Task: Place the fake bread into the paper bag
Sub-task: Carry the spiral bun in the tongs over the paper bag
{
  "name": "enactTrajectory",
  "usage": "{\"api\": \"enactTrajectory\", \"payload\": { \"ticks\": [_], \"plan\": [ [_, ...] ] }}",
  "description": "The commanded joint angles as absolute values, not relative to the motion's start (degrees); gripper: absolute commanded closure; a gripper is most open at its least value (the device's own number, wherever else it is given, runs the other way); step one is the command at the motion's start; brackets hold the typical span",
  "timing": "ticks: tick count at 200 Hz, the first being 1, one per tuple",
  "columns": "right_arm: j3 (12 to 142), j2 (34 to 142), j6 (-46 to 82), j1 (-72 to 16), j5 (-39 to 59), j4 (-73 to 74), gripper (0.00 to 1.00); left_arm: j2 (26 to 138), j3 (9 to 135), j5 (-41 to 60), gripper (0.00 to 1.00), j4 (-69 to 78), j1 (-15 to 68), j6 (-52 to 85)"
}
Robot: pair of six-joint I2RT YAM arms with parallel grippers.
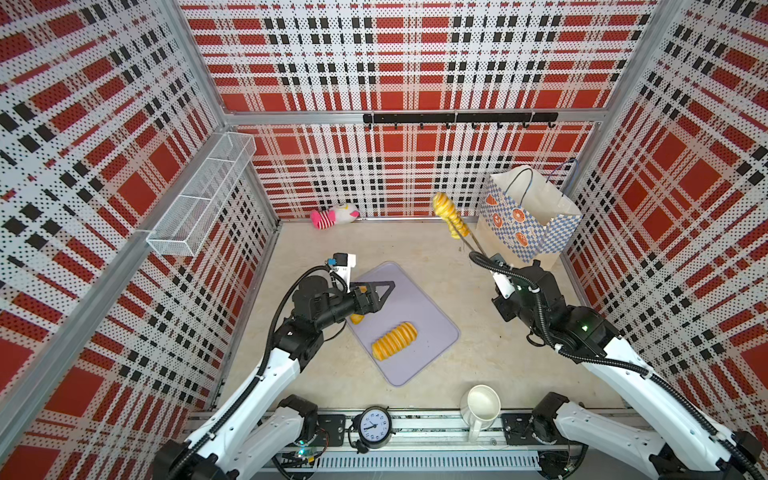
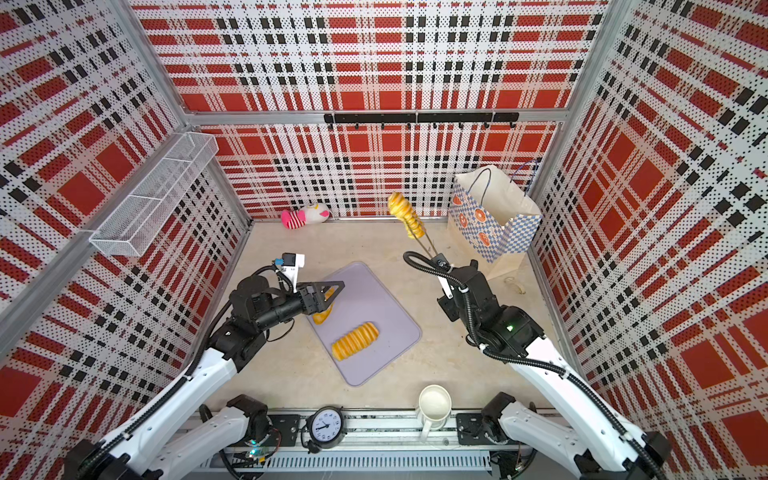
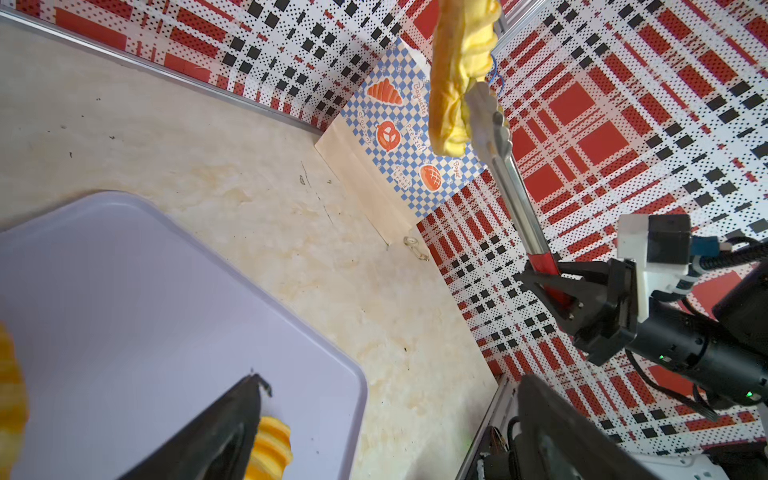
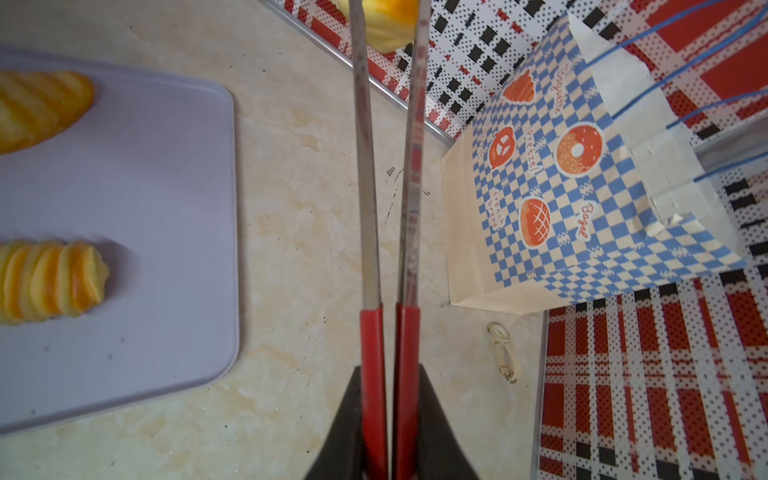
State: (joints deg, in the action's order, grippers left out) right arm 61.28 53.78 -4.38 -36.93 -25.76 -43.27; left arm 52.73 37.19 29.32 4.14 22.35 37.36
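The left arm (image 1: pixel 277 370) and the right arm (image 1: pixel 623 388) look alike. Glossy white shells with rounded edges cover their long links, and each matte black joint housing (image 1: pixel 320 307) is bulkier than the link it joins. A black ribbed cable conduit (image 1: pixel 541 311) runs along the outside of each arm. A small green light (image 1: pixel 586 327) glows on the right arm's dark forearm casing. Each wrist carries a white bracket (image 3: pixel 638 249) with a black box camera (image 3: pixel 669 245) and a blue plug (image 3: pixel 706 246). The left end effector (image 1: pixel 382 293) and the right end effector (image 4: pixel 388 374) are matte black, and their fingers are open triangular frames.
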Motion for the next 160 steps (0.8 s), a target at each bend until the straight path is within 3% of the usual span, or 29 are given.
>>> {"api": "enactTrajectory", "payload": {
  "ticks": [1, 46, 124, 160],
  "plan": [
    [65.0, 52.8, 7.0, -36.4, -29.3, -41.7, 0.85, 54.2, 37.1, 26.9, 0.02, 12.3, 24.8, 38.7],
    [72.2, 52.7, 11.7, -29.3, -15.9, -46.9, 0.84, 57.2, 37.1, 21.8, 0.02, 17.6, 30.1, 37.7],
    [76.0, 52.9, 13.0, -22.2, -18.7, -44.9, 0.86, 63.4, 40.4, 19.9, 0.02, 25.0, 34.8, 36.7],
    [74.5, 52.4, 13.7, -13.1, -15.9, -41.8, 0.87, 64.8, 40.6, 20.2, 0.02, 26.5, 35.5, 36.3]
  ]
}}
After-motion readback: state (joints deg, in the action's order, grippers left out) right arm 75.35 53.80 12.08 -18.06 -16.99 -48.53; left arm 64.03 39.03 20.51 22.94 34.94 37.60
